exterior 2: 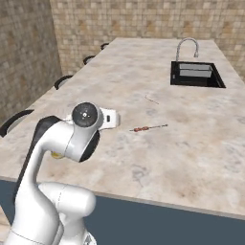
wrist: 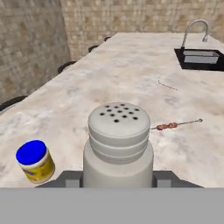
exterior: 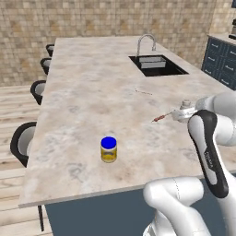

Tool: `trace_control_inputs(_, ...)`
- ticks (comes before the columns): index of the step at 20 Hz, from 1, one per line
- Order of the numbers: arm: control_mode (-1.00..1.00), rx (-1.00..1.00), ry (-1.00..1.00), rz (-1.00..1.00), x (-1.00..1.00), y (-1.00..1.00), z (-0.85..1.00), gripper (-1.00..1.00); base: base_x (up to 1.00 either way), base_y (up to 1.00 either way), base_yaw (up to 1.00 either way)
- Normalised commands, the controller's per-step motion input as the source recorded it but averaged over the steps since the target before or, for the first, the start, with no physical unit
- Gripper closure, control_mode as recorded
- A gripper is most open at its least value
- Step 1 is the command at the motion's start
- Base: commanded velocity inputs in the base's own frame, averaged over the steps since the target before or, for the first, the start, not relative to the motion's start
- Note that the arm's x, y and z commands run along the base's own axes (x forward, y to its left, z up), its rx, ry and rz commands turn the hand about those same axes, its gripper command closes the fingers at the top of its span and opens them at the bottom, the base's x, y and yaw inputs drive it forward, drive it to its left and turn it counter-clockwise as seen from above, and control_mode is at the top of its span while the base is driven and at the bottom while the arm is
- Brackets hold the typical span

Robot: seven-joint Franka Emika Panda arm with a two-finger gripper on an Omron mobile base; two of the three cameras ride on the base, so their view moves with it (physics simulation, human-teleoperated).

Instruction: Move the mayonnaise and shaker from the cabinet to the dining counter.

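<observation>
The claw (wrist: 117,179) grips the shaker (wrist: 118,144) above the worktop (wrist: 131,74); the mayonnaise (wrist: 36,161) stands just left of it.

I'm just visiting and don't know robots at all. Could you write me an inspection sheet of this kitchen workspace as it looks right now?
Surface: dining counter, beige marble look, with an inset sink and curved faucet at its far end.
Job's things: mayonnaise stands upright on the counter near the front edge, blue lid on; shaker is held upright above the counter, holes on top.
Clutter: a thin skewer lies flat mid-counter; a faint thin mark lies farther toward the sink.
Grippers: gripper, jaws closed on the shaker's sides.
Cables: nothing seen.
Surroundings: dark stools along one side, tan tiled walls, blue-grey drawers beyond the sink, wooden floor.
</observation>
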Motion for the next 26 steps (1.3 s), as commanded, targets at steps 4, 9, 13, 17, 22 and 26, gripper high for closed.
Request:
trace_control_inputs(4, -1.0, -0.22, 0.09, 0.35, 0.47, 0.0, -0.51, 1.0, 0.0, 0.0, 0.0)
trace_control_inputs(9, -1.0, -0.19, 0.03, 0.16, 0.34, 0.0, -0.62, 1.0, 0.0, 0.0, 0.0)
trace_control_inputs(13, -1.0, 0.0, 0.0, 0.07, 0.22, 0.0, -0.42, 1.0, 0.0, 0.0, 0.0)
trace_control_inputs(17, -1.0, 0.0, 0.0, 0.05, 0.24, 0.0, -0.51, 1.0, 0.0, 0.0, 0.0)
trace_control_inputs(22, -1.0, 0.0, 0.0, 0.05, 0.22, 0.0, -0.48, 1.0, 0.0, 0.0, 0.0)
trace_control_inputs(26, -1.0, 0.0, 0.0, 0.06, 0.22, 0.0, -0.45, 1.0, 0.0, 0.0, 0.0)
